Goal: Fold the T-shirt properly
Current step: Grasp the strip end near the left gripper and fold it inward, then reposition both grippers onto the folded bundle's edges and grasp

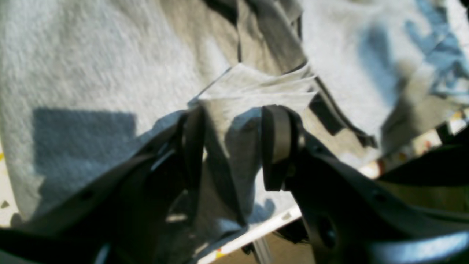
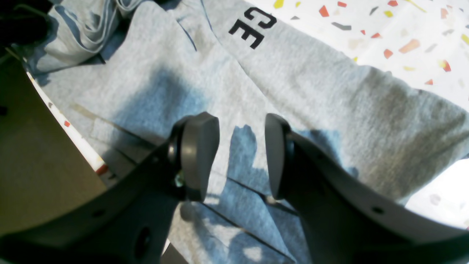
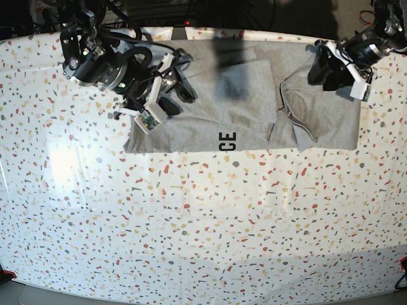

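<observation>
The left gripper (image 1: pixel 231 146) stands parted above the T-shirt (image 3: pixel 241 101) with nothing between its pads. The right gripper (image 2: pixel 242 156) hangs open above flat cloth. Only overhead shows the shirt spread along the table's (image 3: pixel 203 229) far edge.

The table (image 3: pixel 203 241) is covered in a white surface speckled with coloured flecks. The T-shirt (image 3: pixel 241 108) is spread flat along its far edge, bunched into folds toward one end, with black letters (image 3: pixel 227 141), seemingly "CE", seen near its front hem.
</observation>
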